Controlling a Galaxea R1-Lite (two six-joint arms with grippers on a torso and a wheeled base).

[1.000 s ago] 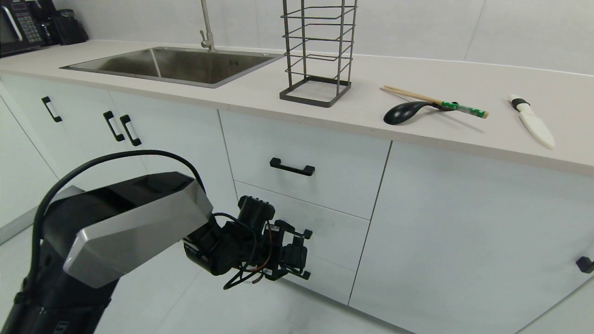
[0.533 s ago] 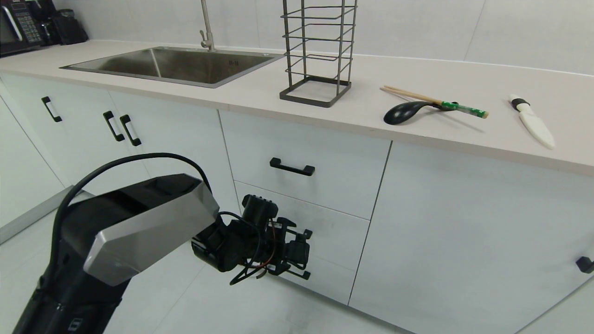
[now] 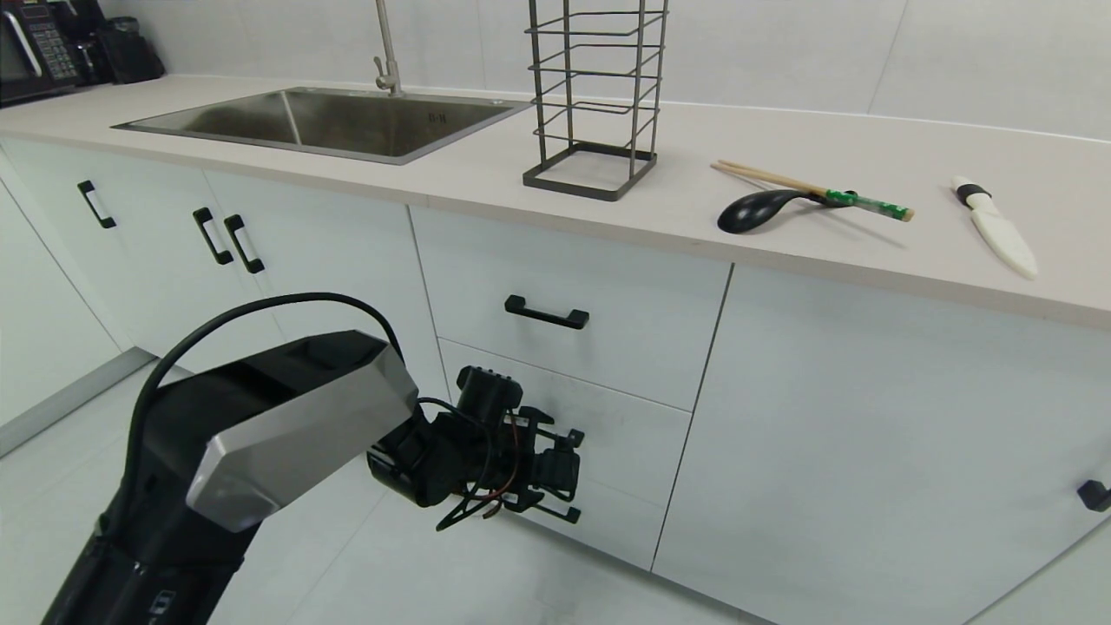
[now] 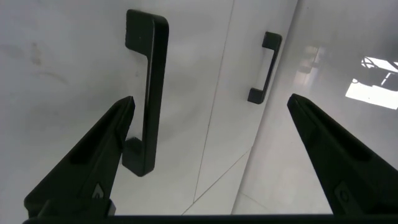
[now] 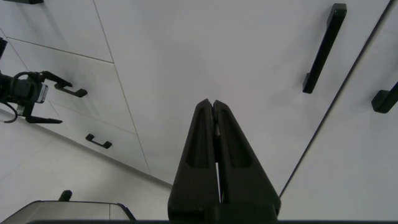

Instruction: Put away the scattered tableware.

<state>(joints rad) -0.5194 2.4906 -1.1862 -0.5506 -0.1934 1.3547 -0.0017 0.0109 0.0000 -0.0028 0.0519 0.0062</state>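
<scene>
Now, left gripper (image 3: 568, 476) spread wide, facing a black drawer handle (image 4: 146, 93). Well above and right of it, on the counter (image 3: 781, 139): spoon (image 3: 755, 211), chopsticks (image 3: 811, 189) across its handle, white knife (image 3: 994, 227). Likely light, stiff, slick; best pinched mid-handle. Right gripper (image 5: 212, 109) pressed together, empty.

You're looking at a kitchen. A pale countertop (image 3: 781, 130) runs over white cabinets (image 3: 825, 417) and drawers with black bar handles (image 3: 547, 312). A stainless sink (image 3: 260, 113) with a tall faucet (image 3: 386, 52) is set into it. Dark appliances (image 3: 39, 48) stand at the counter's far left end, against a tiled wall (image 3: 955, 52). A wire rack (image 3: 570, 190) stands on the counter, and to its right lie a black spoon (image 3: 755, 211), chopsticks (image 3: 807, 188) and a white knife (image 3: 998, 227).
</scene>
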